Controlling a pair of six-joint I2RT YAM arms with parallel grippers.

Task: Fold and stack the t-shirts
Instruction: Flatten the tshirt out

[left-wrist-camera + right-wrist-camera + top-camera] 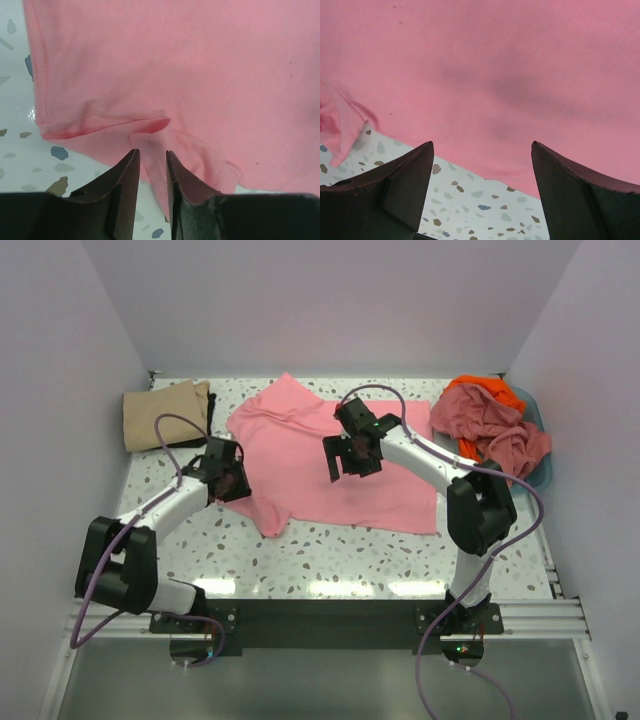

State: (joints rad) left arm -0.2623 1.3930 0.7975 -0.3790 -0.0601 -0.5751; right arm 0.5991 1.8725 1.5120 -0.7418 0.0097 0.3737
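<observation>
A light pink t-shirt [330, 455] lies spread flat in the middle of the table. My left gripper [232, 483] is at its near left sleeve. In the left wrist view the jaws [152, 154] stand narrowly apart above a fold of the pink fabric [200, 75], with nothing between them. My right gripper [352, 462] hovers over the shirt's middle. The right wrist view shows it [482, 145] wide open above the shirt's hem [495, 65], with nothing between its fingers. A folded tan t-shirt [165, 413] lies at the back left.
A crumpled dusty pink t-shirt [495, 430] and an orange one [485, 388] are heaped in a blue basket [533, 405] at the back right. White walls close in the speckled table [330, 550] on three sides.
</observation>
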